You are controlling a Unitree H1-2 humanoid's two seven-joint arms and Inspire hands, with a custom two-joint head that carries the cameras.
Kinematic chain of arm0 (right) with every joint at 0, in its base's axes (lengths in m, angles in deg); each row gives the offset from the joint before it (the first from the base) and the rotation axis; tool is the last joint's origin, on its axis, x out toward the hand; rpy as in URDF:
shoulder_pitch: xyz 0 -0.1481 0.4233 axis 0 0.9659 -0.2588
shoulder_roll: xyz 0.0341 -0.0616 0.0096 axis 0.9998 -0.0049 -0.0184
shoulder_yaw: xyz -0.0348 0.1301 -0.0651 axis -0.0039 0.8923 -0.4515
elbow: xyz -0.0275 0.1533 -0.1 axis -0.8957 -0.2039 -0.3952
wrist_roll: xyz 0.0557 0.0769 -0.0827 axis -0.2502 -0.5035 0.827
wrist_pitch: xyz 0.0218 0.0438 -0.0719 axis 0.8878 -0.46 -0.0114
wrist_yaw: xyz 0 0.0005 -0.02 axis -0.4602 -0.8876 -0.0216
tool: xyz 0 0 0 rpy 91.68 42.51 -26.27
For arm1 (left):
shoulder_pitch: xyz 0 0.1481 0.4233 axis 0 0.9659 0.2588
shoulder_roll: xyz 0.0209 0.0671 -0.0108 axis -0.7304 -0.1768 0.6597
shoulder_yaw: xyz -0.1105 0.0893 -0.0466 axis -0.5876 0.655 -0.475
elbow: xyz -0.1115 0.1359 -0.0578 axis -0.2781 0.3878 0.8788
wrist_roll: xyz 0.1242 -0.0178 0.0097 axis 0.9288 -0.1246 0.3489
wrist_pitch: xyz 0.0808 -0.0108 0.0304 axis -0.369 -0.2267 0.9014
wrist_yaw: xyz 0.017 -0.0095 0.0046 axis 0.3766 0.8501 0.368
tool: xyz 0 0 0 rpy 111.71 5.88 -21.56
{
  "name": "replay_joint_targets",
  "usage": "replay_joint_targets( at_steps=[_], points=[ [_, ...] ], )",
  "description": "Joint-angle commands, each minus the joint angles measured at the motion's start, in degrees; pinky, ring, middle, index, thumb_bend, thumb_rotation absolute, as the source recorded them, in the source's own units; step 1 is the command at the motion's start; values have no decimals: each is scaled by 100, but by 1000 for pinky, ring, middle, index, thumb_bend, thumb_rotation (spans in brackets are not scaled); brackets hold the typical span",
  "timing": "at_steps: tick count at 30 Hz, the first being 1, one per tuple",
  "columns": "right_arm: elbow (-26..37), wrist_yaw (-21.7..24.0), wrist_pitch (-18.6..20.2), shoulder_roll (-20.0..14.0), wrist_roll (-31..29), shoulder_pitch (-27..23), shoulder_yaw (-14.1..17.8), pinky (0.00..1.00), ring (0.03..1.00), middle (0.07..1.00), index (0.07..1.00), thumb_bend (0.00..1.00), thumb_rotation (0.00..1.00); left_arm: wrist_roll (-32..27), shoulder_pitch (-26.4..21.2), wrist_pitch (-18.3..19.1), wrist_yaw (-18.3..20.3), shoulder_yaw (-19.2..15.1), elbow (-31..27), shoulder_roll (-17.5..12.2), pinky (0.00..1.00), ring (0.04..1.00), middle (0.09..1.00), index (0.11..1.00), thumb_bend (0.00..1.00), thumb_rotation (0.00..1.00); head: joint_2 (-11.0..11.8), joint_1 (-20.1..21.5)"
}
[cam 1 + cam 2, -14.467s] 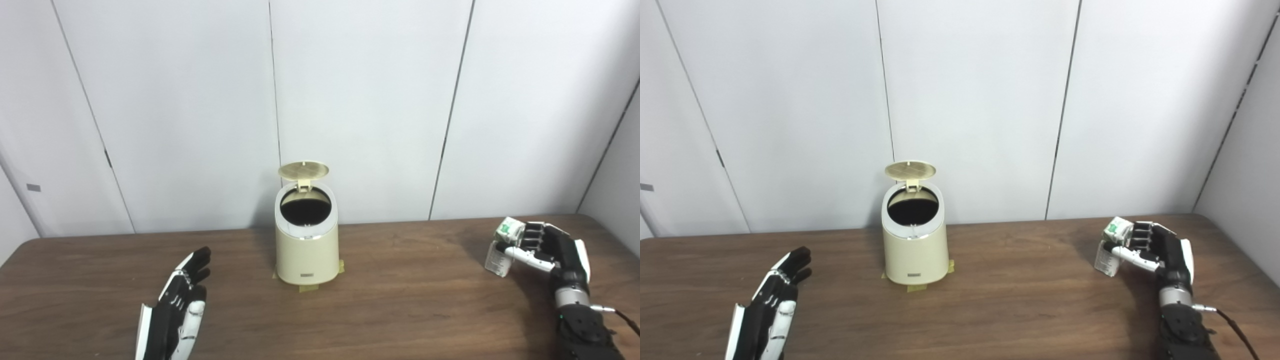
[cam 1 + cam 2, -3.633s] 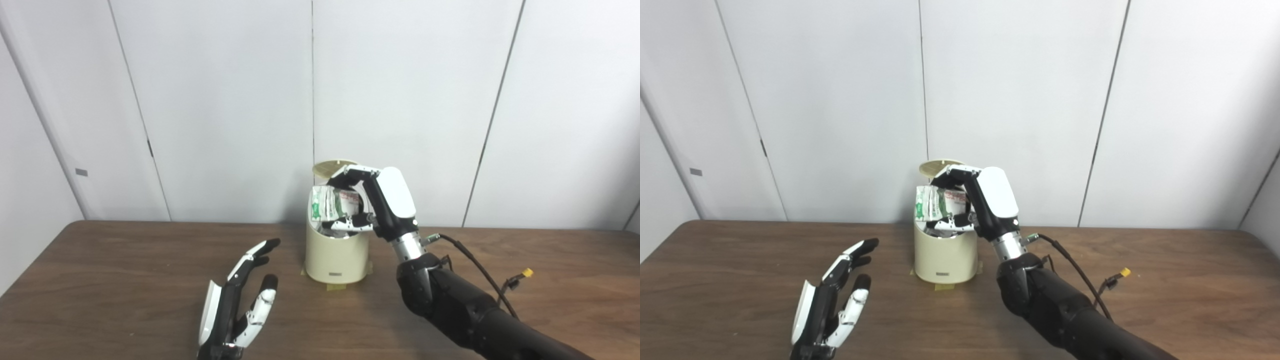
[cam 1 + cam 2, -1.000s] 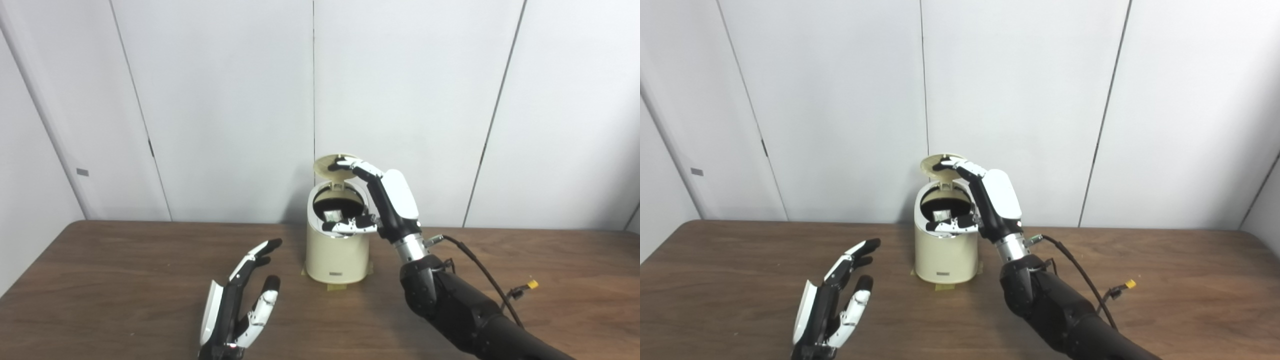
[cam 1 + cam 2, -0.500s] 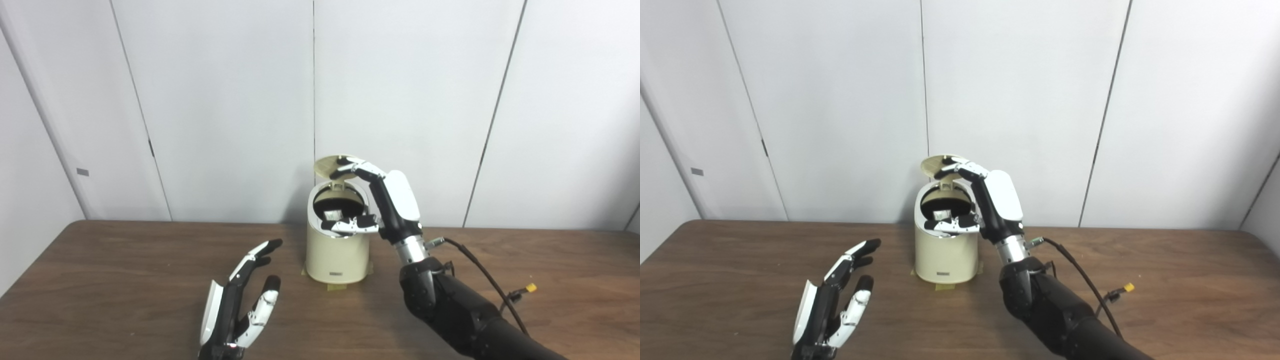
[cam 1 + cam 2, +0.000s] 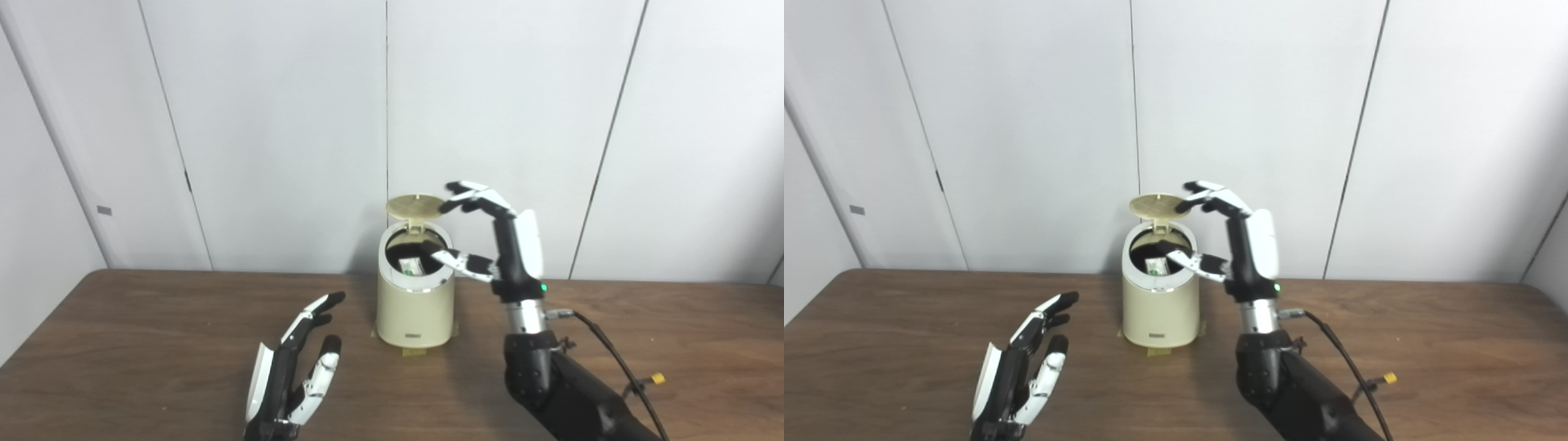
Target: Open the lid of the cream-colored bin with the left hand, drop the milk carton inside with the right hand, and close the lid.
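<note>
With the milk carton (image 5: 411, 266) lying inside the cream-colored bin (image 5: 416, 306), the right robot hand (image 5: 490, 236) hovers empty, fingers spread, beside the raised lid (image 5: 416, 206); the light hinged lid likely needs only a fingertip press at its rim. The left robot hand (image 5: 294, 373) waits splayed over the bench (image 5: 153, 343).

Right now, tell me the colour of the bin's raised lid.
The lid is a pale yellowish cream, like the bin body; clearest in the left eye view.

The right hand (image 5: 499, 242) was raised on an upright forearm, empty, fingers (image 5: 474, 195) spread and curled forward. The left hand (image 5: 293, 376) lay low with its fingers (image 5: 315, 309) apart, holding nothing.
</note>
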State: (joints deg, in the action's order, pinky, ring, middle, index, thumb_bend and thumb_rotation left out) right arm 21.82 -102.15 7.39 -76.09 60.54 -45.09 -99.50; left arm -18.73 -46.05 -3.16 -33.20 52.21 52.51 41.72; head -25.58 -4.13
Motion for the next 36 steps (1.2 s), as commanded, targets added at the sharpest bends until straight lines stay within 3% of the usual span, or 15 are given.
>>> replay_joint_targets(
  at_steps=[1,5,8,14,19,24,25,28,31,36],
  points=[
    [315,0,-135,-76,-13,-92,212,644,745,753,498,493,165,65,508,-169,20,73,576,-13,814,863,844,824,343,761,-5,31],
    [647,93,-135,-109,-96,273,412,571,664,684,498,491,160,10,441,-186,-30,121,653,-59,811,861,844,825,336,765,-9,35],
    [711,181,-135,-134,-112,536,504,578,659,670,497,491,156,-18,408,-188,-138,197,683,-108,806,858,842,824,326,761,-19,43],
    [1122,979,-135,-214,-371,1296,737,592,662,668,498,491,160,-141,371,-189,-218,249,702,-156,815,861,845,824,309,729,-57,92],
    [1537,1418,-135,-279,-473,1884,1010,660,735,734,499,491,166,-116,368,-188,-312,265,694,-193,803,853,847,828,333,783,-81,107],
    [2087,2249,-134,-302,-844,2462,1340,673,731,751,499,490,164,-151,374,-187,-351,281,683,-210,803,852,851,833,325,794,-97,107],
    [2172,2434,-134,-302,-868,2560,1412,674,738,767,664,466,349,-158,372,-188,-356,285,683,-213,798,849,849,831,325,787,-92,111],
    [2400,2938,-132,-224,-961,2812,1694,694,759,786,768,458,485,-182,369,-188,-350,289,671,-227,795,848,847,829,329,779,-99,124],
    [2580,3272,-128,-73,-1000,3018,1969,708,769,790,782,455,510,-234,368,-187,-331,296,662,-266,800,852,851,833,333,785,-103,153],
    [2614,3518,-127,243,-795,3147,2327,695,766,777,764,273,434,-321,397,-183,-252,263,621,-284,798,851,851,833,338,781,-104,165]
  ],
)
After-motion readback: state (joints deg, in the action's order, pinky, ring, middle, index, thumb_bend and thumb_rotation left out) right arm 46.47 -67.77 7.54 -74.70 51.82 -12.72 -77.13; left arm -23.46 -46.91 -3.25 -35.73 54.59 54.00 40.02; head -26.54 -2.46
